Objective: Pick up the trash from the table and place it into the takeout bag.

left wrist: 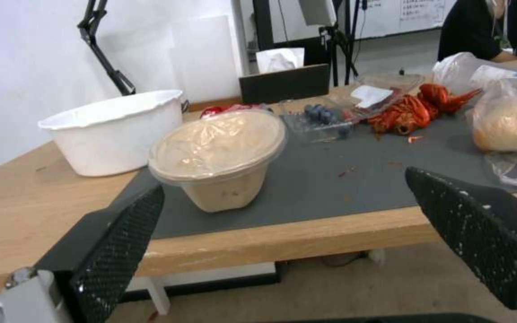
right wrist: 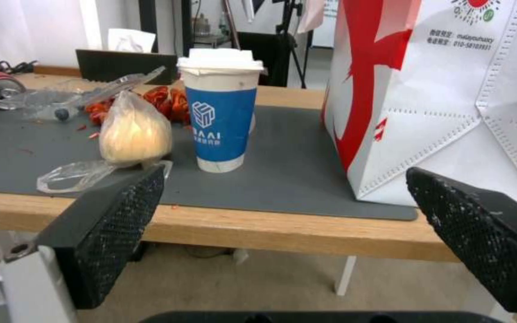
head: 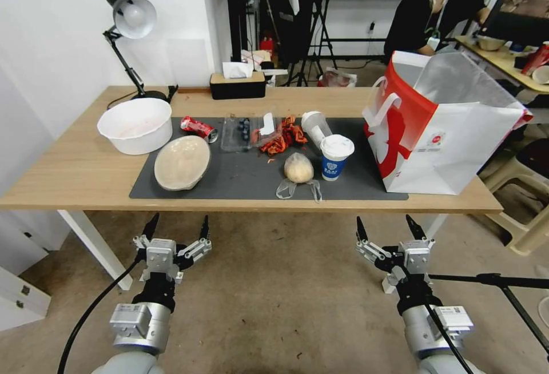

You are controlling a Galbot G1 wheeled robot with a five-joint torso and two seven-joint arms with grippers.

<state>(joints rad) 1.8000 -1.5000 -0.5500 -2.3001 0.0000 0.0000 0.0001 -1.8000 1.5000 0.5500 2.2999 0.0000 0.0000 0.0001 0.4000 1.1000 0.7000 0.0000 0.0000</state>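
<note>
Nothing bagged yet: cup (head: 335,156), bun (head: 298,167), can (head: 197,127) on table (head: 68,174); bag (head: 440,128) far right. Left gripper (head: 176,230), right gripper (head: 388,226) near edge, fingers apart, empty.

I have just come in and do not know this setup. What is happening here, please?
A two-armed robot faces a table of trash, nothing picked up yet. The left gripper and right gripper hang open before the table's near edge, holding nothing. On the dark mat lie a lidded tub, a crushed can, a wrapped bun and a blue paper cup. The takeout bag stands open on the right.
</note>
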